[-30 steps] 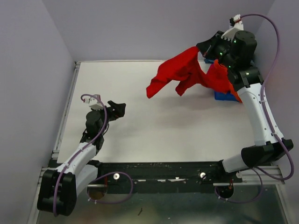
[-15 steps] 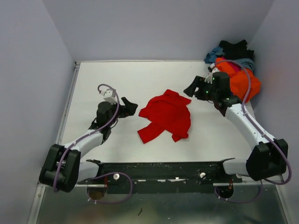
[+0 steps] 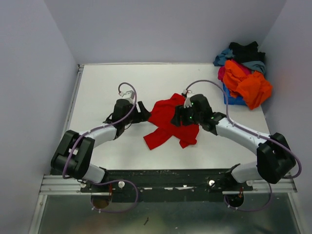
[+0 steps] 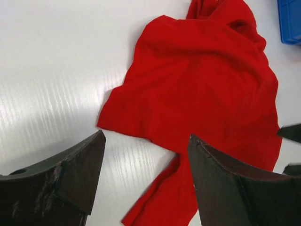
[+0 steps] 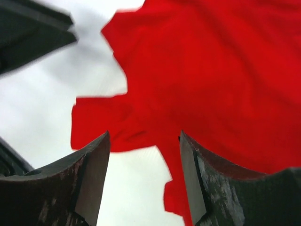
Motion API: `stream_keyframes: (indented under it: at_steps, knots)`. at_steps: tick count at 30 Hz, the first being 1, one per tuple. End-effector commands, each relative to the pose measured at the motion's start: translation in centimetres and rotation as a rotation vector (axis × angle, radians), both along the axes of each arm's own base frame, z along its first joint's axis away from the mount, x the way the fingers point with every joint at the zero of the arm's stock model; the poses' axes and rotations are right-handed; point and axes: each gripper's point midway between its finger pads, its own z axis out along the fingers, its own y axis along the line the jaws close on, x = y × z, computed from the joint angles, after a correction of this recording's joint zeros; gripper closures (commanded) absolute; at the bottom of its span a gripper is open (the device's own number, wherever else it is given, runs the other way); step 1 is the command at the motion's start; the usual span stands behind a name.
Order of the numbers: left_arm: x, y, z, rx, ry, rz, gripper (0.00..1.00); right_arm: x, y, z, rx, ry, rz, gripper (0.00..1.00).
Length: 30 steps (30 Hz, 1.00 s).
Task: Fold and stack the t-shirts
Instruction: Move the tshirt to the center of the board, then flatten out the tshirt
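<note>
**Red shirt crumpled at table centre, both hands spread over it**

The red shirt [image 3: 165, 113] lies in a loose, creased heap at the middle of the white table [image 3: 122, 83]. It is not laid flat. Its body bunches toward 12 o'clock, and two narrower flaps, probably a sleeve and a hem corner, trail toward 6 and 7 o'clock.

The remaining shirts are piled well apart from it at the table's 2 o'clock corner. The orange [image 3: 246, 85] one is on top and nearest. Beside it lie the magenta [image 3: 222, 73], the grey-blue [image 3: 225, 54] and the black [image 3: 246, 50]. They spill over a blue bin [image 3: 231, 100].

The left hand [image 3: 144, 113] sits at the red shirt's 9 o'clock edge with its fingers spread wide. In its wrist view they straddle the cloth's border with bare table between them. They pinch nothing, and contact with the cloth cannot be told.

The right hand [image 3: 176, 119] hangs over the shirt's middle, reaching in from 4 o'clock. Its fingers are likewise parted, with red cloth and a little table showing in the gap. No fold is caught between them.
</note>
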Motion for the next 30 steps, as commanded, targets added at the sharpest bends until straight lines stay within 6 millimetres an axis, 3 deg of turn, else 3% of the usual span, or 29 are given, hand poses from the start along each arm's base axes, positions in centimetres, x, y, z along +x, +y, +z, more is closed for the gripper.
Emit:
stream_keyframes:
  at_steps: [1, 5, 10, 14, 17, 22, 27, 30]
  knots:
    - [0.6, -1.1, -2.0, 0.052, 0.116, -0.037, 0.22, -2.3, 1.8, -3.0, -0.053, -0.002, 0.061, 0.32]
    - [1.1, -1.8, -3.9, 0.09, 0.186, -0.036, 0.3, -3.6, 2.9, -4.1, -0.087, 0.008, 0.074, 0.33]
    - [0.9, 0.5, -6.5, 0.242, 0.264, 0.062, 0.33, -5.3, 4.2, -5.0, -0.11, 0.007, 0.106, 0.33]
    - [0.9, 1.6, -7.1, 0.328, 0.277, 0.1, 0.37, -7.2, 7.3, -6.4, -0.177, -0.009, 0.175, 0.3]
    - [1.2, 1.6, -7.7, 0.357, 0.302, 0.106, 0.52, -8.2, 9.8, -6.8, -0.195, -0.023, 0.217, 0.3]
    - [2.0, 1.5, -6.6, 0.357, 0.27, 0.116, 0.96, -8.8, 12.5, -7.3, -0.222, -0.067, 0.255, 0.3]
    - [2.6, 2.1, -4.7, 0.378, 0.236, 0.141, 1.0, -8.4, 13.4, -9.1, -0.282, -0.071, 0.262, 0.32]
    - [3.2, 2.5, -3.0, 0.387, 0.206, 0.163, 1.0, -8.7, 13.1, -10.0, -0.32, -0.059, 0.255, 0.4]
